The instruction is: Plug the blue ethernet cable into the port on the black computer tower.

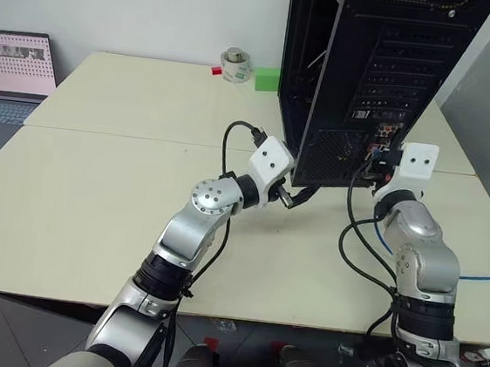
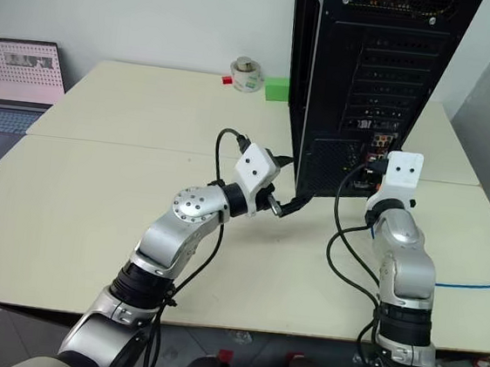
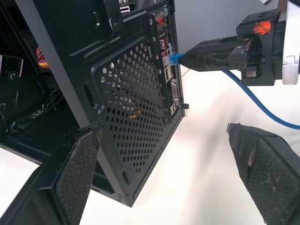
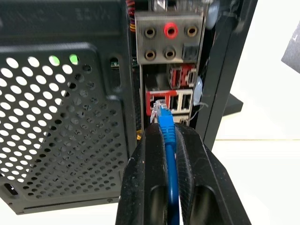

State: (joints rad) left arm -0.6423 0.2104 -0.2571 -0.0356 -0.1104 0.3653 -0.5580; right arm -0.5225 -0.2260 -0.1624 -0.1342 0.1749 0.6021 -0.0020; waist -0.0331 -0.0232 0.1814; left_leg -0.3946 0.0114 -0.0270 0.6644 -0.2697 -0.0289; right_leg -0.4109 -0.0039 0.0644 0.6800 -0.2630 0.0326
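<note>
The right claw [image 4: 171, 136] gripped the blue ethernet cable [image 4: 167, 129], plug at the port [image 4: 159, 104] at frame centre; the left claw [image 3: 159, 173] gaped wide beside the black computer tower [image 3: 126, 117].

Silver arms, white wrists, black cables

The blue ethernet cable [image 4: 167, 136] plug's tip hides the port [image 4: 159, 104], so seating is unclear.

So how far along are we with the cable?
Done: the right gripper is shut on the cable and has it at the tower's rear panel. In hand: the clear plug sits at the mouth of the port, not visibly seated. Left: push it home and let go. The left gripper is open beside the tower's lower corner.
</note>
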